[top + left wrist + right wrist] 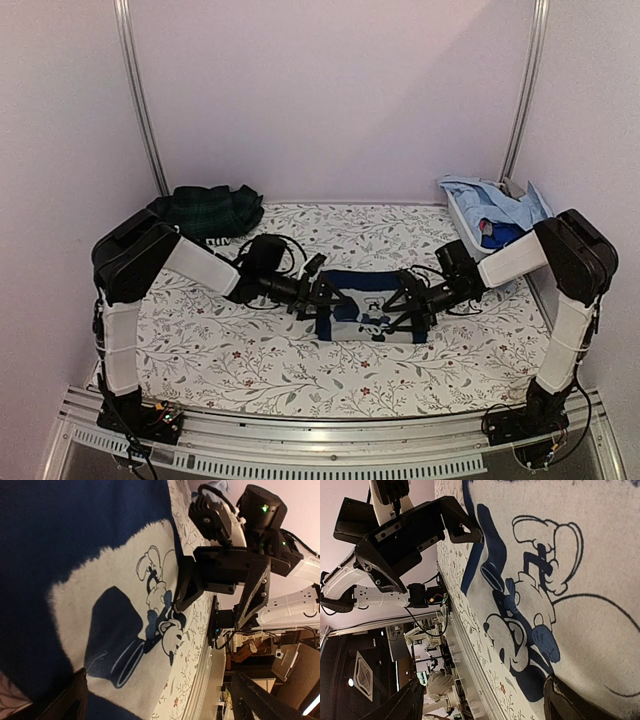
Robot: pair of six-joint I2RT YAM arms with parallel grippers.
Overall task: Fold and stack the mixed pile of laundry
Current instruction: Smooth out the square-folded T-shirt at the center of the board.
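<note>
Folded navy T-shirt (363, 302) lies lengthwise left-to-right; both sets of jaws gape empty

This is a robotics lab test cell, not a home. Blank pale panels (330, 90) close in the sheet-covered table (250, 350) from 9 round to 3 o'clock, framed by aluminium posts (140, 100) at 11 and 1. A slotted aluminium rail (330, 445) runs along 6 o'clock. The left arm (120, 340) and right arm (565, 340) are bolted there, with bare wiring (150, 415) at the base. At 8 o'clock in the right wrist view lies a dim room with cluttered benches (420, 640).
</note>
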